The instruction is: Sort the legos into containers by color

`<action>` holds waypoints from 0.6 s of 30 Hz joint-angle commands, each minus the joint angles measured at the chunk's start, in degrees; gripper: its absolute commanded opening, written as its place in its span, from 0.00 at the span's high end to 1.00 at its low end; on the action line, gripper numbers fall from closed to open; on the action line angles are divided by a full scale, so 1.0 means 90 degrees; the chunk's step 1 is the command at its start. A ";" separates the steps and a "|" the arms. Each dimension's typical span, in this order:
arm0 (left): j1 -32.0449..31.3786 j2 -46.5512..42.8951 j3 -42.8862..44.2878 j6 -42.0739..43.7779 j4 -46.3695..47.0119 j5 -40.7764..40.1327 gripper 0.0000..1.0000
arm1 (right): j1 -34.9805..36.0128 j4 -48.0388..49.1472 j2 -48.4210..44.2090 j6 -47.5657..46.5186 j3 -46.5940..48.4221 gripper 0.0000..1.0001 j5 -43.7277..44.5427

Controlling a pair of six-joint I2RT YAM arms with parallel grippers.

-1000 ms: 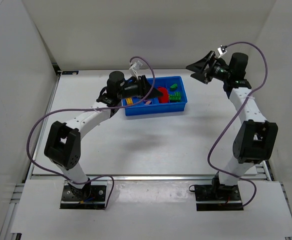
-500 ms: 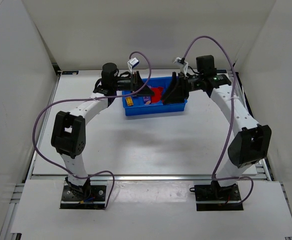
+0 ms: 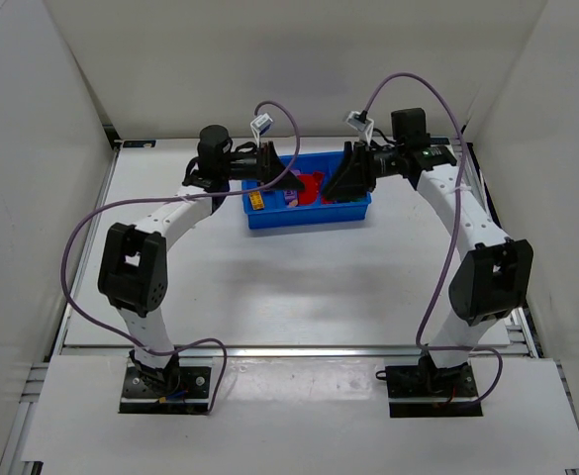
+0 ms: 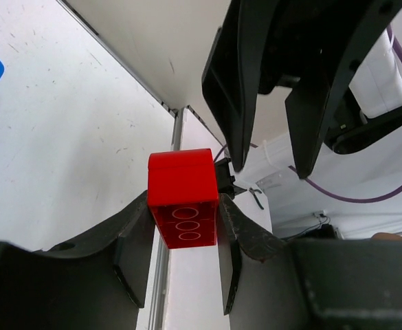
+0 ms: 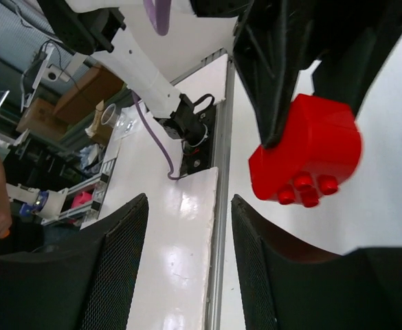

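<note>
top view: bright, even, diffuse light from above. white matte table and the walls nearly wash out, with no hard glare; only faint soft-edged shadows lie on the table. shallow bright blue plastic tray reads saturated, its contents small but discernible.

left wrist view: small red studded plastic brick sharp and evenly lit. fingers of my left pincer near black, underexposed, detail lost.

right wrist view: red brick smeared along its right edge. fingers of my right pincer dark, soft-focused. the room behind is dimmer and slightly soft.

Red lego in left claw
</note>
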 commanded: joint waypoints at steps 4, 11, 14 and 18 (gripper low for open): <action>0.0068 -0.0667 -0.0150 0.0359 0.0161 -0.0024 0.90 | -0.0121 0.0358 -0.0012 0.0343 0.0285 0.42 0.0067; -0.0001 -0.0677 0.0065 0.0359 0.0161 0.0025 0.90 | -0.0072 0.0747 0.0329 0.0909 0.0304 0.32 0.0370; -0.0049 -0.0648 0.0192 0.0320 0.0151 0.0035 0.90 | -0.0063 0.1050 0.0437 0.1241 0.0324 0.30 0.0477; -0.0118 -0.0638 0.0270 0.0310 0.0151 0.0025 0.90 | -0.0062 0.1090 0.0525 0.1271 0.0363 0.30 0.0605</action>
